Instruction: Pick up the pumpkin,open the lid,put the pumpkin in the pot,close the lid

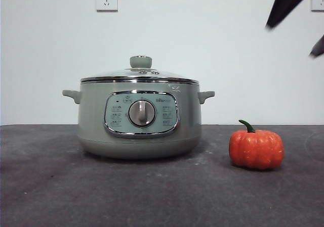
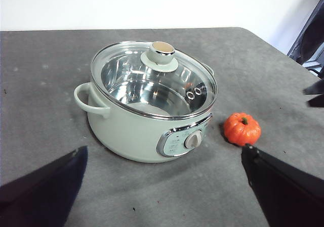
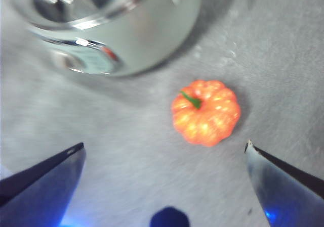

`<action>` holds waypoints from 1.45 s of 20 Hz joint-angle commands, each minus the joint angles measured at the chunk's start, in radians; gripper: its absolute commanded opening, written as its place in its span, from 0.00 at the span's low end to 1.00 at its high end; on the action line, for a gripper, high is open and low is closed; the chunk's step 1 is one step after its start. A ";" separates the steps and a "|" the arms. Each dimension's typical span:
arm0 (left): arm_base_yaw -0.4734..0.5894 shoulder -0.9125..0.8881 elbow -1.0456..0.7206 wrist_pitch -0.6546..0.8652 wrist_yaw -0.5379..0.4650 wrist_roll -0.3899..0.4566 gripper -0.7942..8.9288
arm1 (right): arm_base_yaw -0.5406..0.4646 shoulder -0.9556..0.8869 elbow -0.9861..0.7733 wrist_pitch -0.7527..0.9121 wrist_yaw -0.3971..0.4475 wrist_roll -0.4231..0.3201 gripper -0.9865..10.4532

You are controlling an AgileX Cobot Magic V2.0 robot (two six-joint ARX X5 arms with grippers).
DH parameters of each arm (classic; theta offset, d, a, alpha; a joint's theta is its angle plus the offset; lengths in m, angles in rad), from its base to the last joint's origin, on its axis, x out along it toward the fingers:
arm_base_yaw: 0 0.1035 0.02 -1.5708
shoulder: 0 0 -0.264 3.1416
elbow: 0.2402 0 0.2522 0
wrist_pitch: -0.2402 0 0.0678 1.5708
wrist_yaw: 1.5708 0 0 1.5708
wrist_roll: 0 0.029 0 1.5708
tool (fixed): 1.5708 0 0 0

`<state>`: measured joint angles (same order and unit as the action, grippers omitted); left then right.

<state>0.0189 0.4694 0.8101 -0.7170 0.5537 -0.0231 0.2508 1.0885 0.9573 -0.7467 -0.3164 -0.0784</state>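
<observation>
From where I sit, none of the four steps looks done. The small glossy orange ribbed pumpkin [image 1: 256, 149] sits on the dark grey table [image 1: 45, 186], just beside the pale sage-green round electric pot [image 1: 139, 117] on the side of one small handle, apart from it and touching nothing else. The round clear glass lid [image 2: 153, 79] with its chrome rim and green knob is seated on the pot, and through the glass I see a bare steel bowl with nothing in it. So picking, opening, loading and closing are all left. My right gripper [image 3: 164, 148] hangs above the pumpkin with its jaws spread wide and nothing between them; in the front view it shows only as dark tips at the top corner over the pumpkin's side of the table. My left gripper [image 2: 164, 156] waits high, looking down on the pot and lid, jaws also wide apart and empty. The pumpkin stands upright on its base, squat, so it is wider than it is tall; its curved dark green stem rises from the top and, in the right wrist view, leans toward the pot. I judge that any grip across its ribbed sides would do, since it is nearly round from above.
</observation>
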 commanded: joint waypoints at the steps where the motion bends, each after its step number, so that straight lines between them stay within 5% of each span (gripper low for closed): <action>1: 0.000 -0.001 0.003 0.009 0.004 -0.003 0.77 | 0.025 0.102 0.002 0.049 0.039 -0.019 0.72; 8: 0.000 -0.001 0.003 0.009 0.004 -0.003 0.77 | 0.088 0.341 0.002 0.192 0.162 -0.052 0.72; 17: 0.000 -0.001 0.003 0.009 0.003 -0.003 0.78 | 0.117 0.524 0.002 0.281 0.219 -0.059 0.71; 20: 0.000 -0.001 0.003 0.008 0.003 -0.003 0.78 | 0.117 0.529 0.001 0.284 0.219 -0.059 0.52; 24: 0.000 -0.001 0.003 0.007 0.004 -0.003 0.77 | 0.117 0.529 0.002 0.259 0.211 -0.058 0.07; 29: 0.000 0.000 0.003 0.005 0.004 -0.003 0.77 | 0.117 0.473 0.002 0.256 0.212 -0.050 0.08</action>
<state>0.0189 0.4694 0.8101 -0.7174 0.5537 -0.0235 0.3660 1.5757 0.9573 -0.4992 -0.1040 -0.1280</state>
